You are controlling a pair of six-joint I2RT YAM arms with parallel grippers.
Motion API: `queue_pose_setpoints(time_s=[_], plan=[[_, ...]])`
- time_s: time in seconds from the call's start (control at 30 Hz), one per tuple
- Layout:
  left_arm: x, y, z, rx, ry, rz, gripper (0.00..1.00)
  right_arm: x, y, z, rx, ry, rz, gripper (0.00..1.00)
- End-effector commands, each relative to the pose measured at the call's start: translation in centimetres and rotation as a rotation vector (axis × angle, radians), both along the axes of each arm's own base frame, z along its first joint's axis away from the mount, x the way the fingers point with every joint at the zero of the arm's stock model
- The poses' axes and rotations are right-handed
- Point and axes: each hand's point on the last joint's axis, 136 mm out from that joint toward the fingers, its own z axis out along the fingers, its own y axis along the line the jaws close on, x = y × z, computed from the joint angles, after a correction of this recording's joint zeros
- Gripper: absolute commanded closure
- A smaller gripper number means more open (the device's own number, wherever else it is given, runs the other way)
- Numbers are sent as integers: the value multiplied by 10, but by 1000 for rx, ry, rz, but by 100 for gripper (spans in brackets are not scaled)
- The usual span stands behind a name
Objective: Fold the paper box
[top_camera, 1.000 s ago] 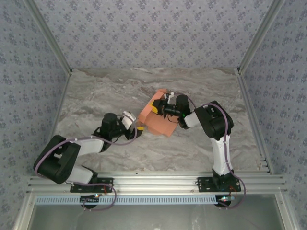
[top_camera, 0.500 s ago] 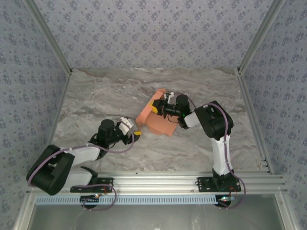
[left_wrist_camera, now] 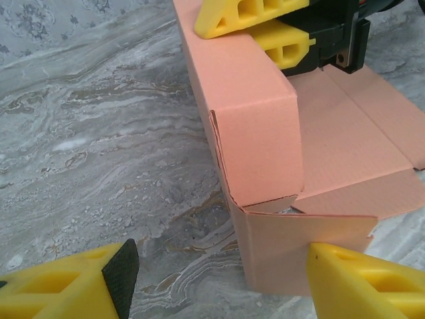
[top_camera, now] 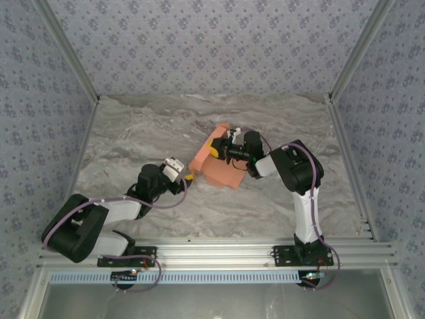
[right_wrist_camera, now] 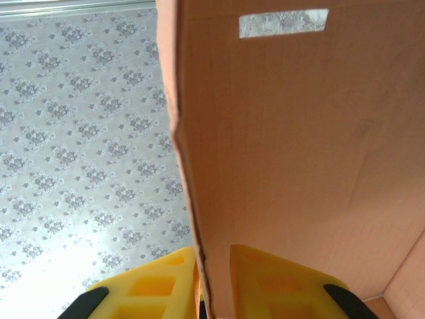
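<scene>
From about 7 o'clock of the paper box (top_camera: 216, 171), your left gripper (top_camera: 188, 178) hung low over the table (top_camera: 133, 133) with its jaws spread and nothing held. By my judgement the near flap (left_wrist_camera: 299, 249) wanted a square, gentle push along its crease so the thin card wouldn't buckle, and that arm lay stretched flat toward 1 o'clock. Farther out, mid-table, your right gripper (top_camera: 220, 150) reached in level from 3 o'clock, clamped on the box's raised wall to steady it.

The paper box (top_camera: 216, 171) lies mid-table (top_camera: 133, 139). The left gripper (top_camera: 187, 177) sits just left of its near corner. The right gripper (top_camera: 217, 150), reaching in from the right, has the box's raised wall between its fingers.
</scene>
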Motion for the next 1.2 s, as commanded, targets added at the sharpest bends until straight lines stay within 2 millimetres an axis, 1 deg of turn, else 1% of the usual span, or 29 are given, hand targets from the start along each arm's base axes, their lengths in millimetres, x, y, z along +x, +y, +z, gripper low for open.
queue_pose_setpoints(time_s=[0.0, 0.07, 0.13, 0.27, 0.37, 0.6, 0.67, 0.7, 0.77, 0.8, 0.9, 1.0, 1.07, 1.1, 1.13, 1.17], plan=[[-5, -18, 15, -23, -40, -106, 31, -7, -1, -20, -50, 72, 20, 80], [-15, -28, 17, -42, -35, -188, 31, -8, 0, -22, -52, 77, 22, 81], [-16, -30, 14, -47, -24, -201, 31, -7, 0, -20, -49, 76, 24, 81], [-9, -32, 9, -46, -5, -186, 34, -8, -1, -20, -54, 77, 27, 81], [-3, -34, 7, -39, 17, -179, 40, -9, -1, -20, -55, 78, 25, 81], [3, -37, 11, -46, 8, -179, 50, -11, 1, -22, -57, 82, 33, 81], [1, -38, 14, -46, 1, -192, 49, -11, 1, -22, -57, 82, 34, 81], [-2, -39, 14, -47, 6, -204, 48, -11, 0, -21, -56, 83, 35, 82], [-12, -41, 17, -53, 7, -246, 37, -11, 0, -21, -56, 82, 36, 82], [-17, -41, 18, -55, 9, -265, 35, -11, 0, -22, -56, 83, 36, 82], [-30, -40, 18, -60, 24, -290, 33, -11, -1, -24, -60, 86, 36, 82], [-34, -28, 9, -47, 36, -233, 33, -12, 0, -26, -61, 89, 40, 82], [-29, -19, 13, -43, 3, -170, 33, -12, -1, -25, -60, 88, 39, 82], [-21, -11, 10, -16, 11, -108, 35, -12, -1, -24, -60, 87, 40, 82], [-13, -7, 13, -34, 21, -65, 35, -12, -1, -25, -61, 87, 41, 82], [-10, -6, 11, -28, 33, -56, 36, -12, -1, -25, -61, 88, 41, 82]])
